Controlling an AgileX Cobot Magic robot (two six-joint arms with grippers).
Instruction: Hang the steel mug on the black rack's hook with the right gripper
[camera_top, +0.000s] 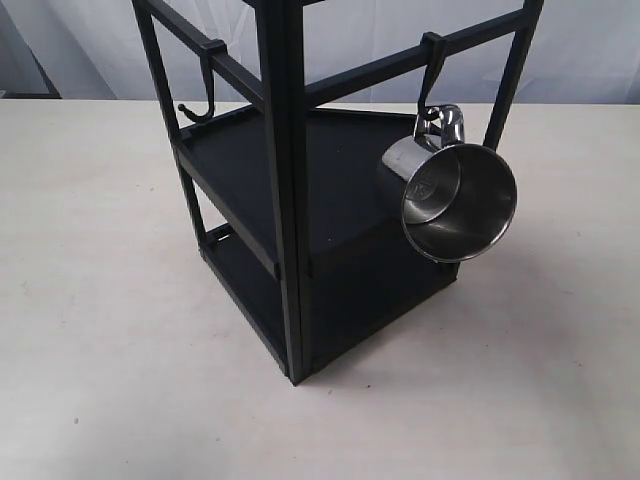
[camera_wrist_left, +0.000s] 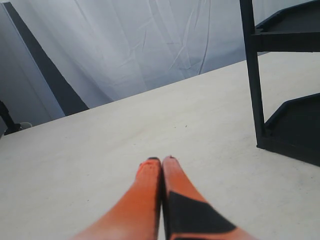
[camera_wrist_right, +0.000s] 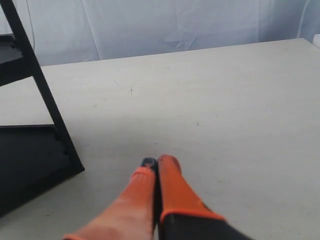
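The steel mug (camera_top: 455, 200) hangs by its looped handle from the hook (camera_top: 431, 75) on the right top bar of the black rack (camera_top: 290, 200), its open mouth tilted toward the camera. No gripper shows in the exterior view. Over bare table in the right wrist view, my right gripper (camera_wrist_right: 156, 161) has its orange fingers pressed together with nothing between them; a rack post (camera_wrist_right: 42, 90) stands to one side. My left gripper (camera_wrist_left: 161, 160) is likewise shut and empty, well above the table, with the rack's post (camera_wrist_left: 252, 75) off to the side.
A second, empty hook (camera_top: 203, 95) hangs on the rack's left top bar. The rack stands on a pale table (camera_top: 90, 300). White cloth (camera_wrist_right: 165, 25) backs the scene beyond the table's far edge.
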